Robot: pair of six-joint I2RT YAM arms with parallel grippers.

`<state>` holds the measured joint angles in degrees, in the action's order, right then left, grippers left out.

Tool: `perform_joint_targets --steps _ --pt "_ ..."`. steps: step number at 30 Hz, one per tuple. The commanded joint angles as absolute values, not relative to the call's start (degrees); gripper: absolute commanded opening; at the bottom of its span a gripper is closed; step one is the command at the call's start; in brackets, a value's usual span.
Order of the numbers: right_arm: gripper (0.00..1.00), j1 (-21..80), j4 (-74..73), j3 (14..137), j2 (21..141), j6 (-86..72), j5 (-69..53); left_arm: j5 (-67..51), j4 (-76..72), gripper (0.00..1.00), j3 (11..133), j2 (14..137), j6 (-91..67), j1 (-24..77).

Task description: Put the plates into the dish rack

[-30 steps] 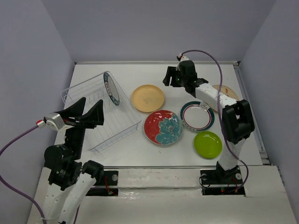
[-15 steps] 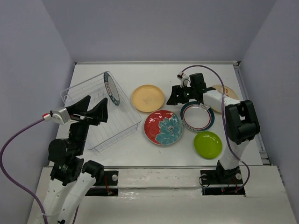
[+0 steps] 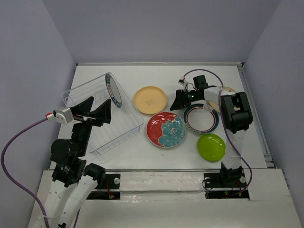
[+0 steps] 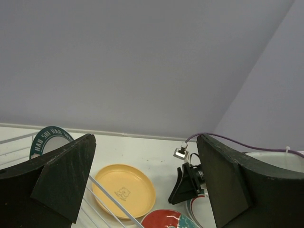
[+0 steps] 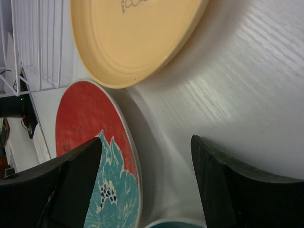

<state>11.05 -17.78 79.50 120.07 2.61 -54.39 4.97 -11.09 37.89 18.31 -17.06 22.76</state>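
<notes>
The white wire dish rack (image 3: pixel 118 124) sits at the left and holds one teal-rimmed white plate (image 3: pixel 113 89) on edge. Flat on the table lie the orange-yellow plate (image 3: pixel 150 99), the red plate with teal flower (image 3: pixel 166 129), a second teal-rimmed plate (image 3: pixel 201 118) and the lime green plate (image 3: pixel 211 147). The beige speckled plate (image 3: pixel 229 90) is mostly hidden behind the right arm. My right gripper (image 3: pixel 176 102) is open and empty, low over the table between these plates. In its wrist view (image 5: pixel 147 185) bare table lies between the fingers, with the red plate (image 5: pixel 90 137) beside it. My left gripper (image 3: pixel 99 101) is open and empty above the rack.
The left wrist view shows the yellow plate (image 4: pixel 124 190), the racked plate (image 4: pixel 50 138) and the right gripper (image 4: pixel 187 185) between my open fingers. Grey walls enclose the table on three sides. A purple cable (image 3: pixel 213 78) loops over the right arm.
The right arm has dropped from high at the back to low over the table, toward the red plate, gripper still open. The left gripper has shifted slightly right.
</notes>
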Motion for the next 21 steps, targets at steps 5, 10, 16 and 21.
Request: perform_joint_targets --steps 5,10,16,21 --pt "0.81 15.12 -27.42 86.31 124.80 6.06 -56.87 5.10 -14.41 0.99 37.53 17.49 -16.96 22.50" --pt "0.72 16.87 -29.62 85.08 124.37 7.21 -55.81 5.36 -14.24 0.99 37.62 16.26 -16.87 22.50" --pt "0.60 18.63 -30.41 81.40 122.43 7.56 -55.02 5.71 -14.06 0.99 37.62 14.94 -16.87 22.67" --pt "0.60 20.74 -30.50 78.67 120.41 8.96 -53.17 5.89 -14.06 0.99 37.62 13.98 -16.79 22.94"
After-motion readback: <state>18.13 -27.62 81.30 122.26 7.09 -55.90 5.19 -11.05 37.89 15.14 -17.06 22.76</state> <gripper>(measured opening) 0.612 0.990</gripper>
